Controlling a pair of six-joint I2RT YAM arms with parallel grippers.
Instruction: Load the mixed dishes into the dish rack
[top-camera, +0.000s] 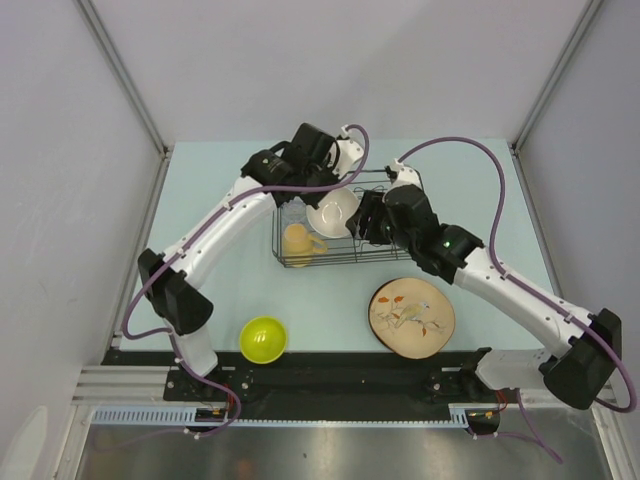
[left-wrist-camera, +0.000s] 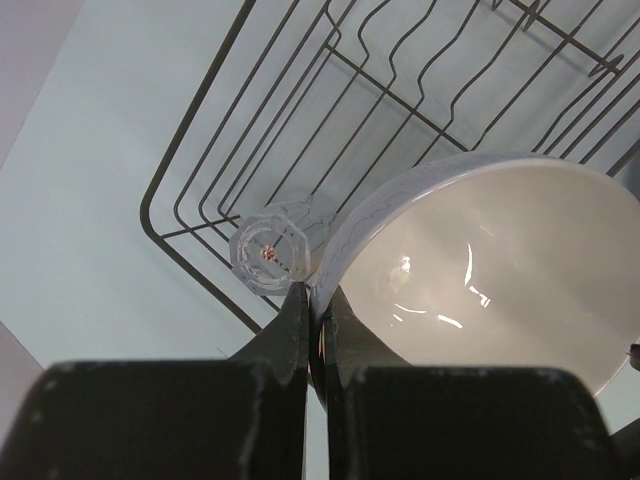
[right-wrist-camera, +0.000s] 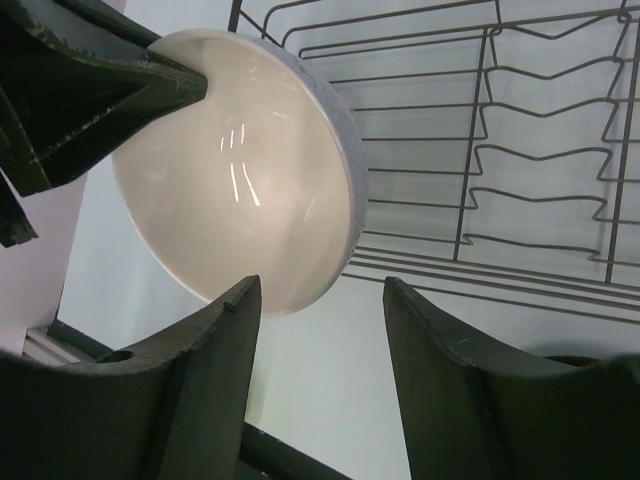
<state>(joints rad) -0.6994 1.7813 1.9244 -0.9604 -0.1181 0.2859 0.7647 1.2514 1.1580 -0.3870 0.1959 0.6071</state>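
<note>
Pinching the rim of the small white bowl (left-wrist-camera: 480, 290) with the left pincer (left-wrist-camera: 318, 298), shut hard on that thin edge. Hanging the bowl tilted above the dish rack (top-camera: 340, 258), just beside the clear drinking glass (left-wrist-camera: 268, 250) lying inside. Holding the right pincer (right-wrist-camera: 322, 290) open, jaws spread wide, just beside the bowl's lower rim, seemingly without contact.

Judged as the step in hand: passing the bowl to the right pincer above the rack. Lower slowly only after that. Steer the far rim into a free slot between 2 divider wires, away from the glass and from the yellow-orange mug (top-camera: 300, 240) sitting in the rack's near-left corner. Hold the tilt, aiming for a lean against a prong rather than a flat drop. Avoid twisting at the wrist, given a 1-edge pinch on slippery glazed ware. For the pass, close the open right pincer on the rim to take the bowl over. Let go with the left only after the right has hold of the rim. Then back straight out, clear of the glass. Left on the worktop (top-camera: 200, 180) for later: the lime-green bowl (top-camera: 263, 338) and the leaf-patterned plate (top-camera: 411, 317), both well apart from the rack.
</note>
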